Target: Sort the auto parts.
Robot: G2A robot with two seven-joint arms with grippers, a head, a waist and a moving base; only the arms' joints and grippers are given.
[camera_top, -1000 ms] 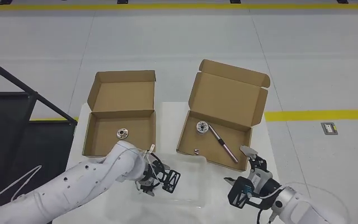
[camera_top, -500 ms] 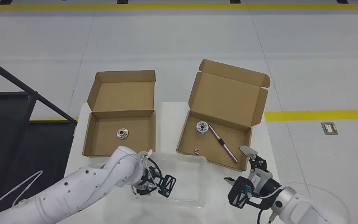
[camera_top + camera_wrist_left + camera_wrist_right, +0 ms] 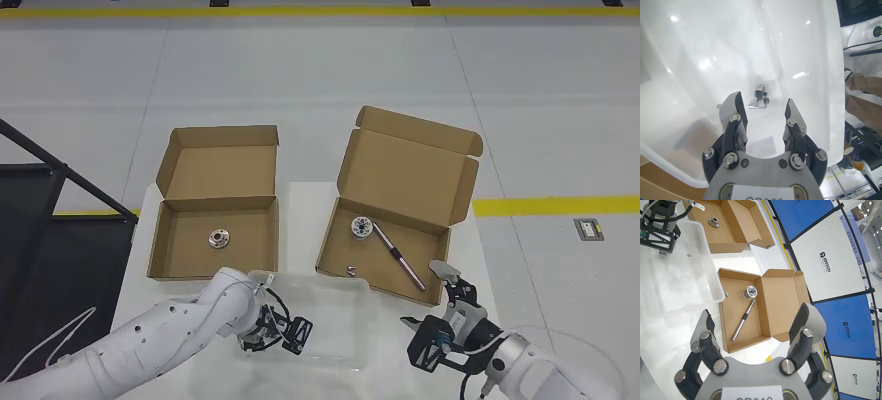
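cardboard for both boxes, lids standing up. the left box has one metal flange on its floor. the right box holds a grooved metal hub, a long steel rod lying just beside it, and a tiny bolt near the front wall. nearer the robot, a clear plastic bin sits on the white tabletop with one little metal bracket inside. the left gripper is down in the bin, fingers spread, bracket just past the tips. the right gripper hangs by the right box's front corner, fingers spread wide, holding nothing.
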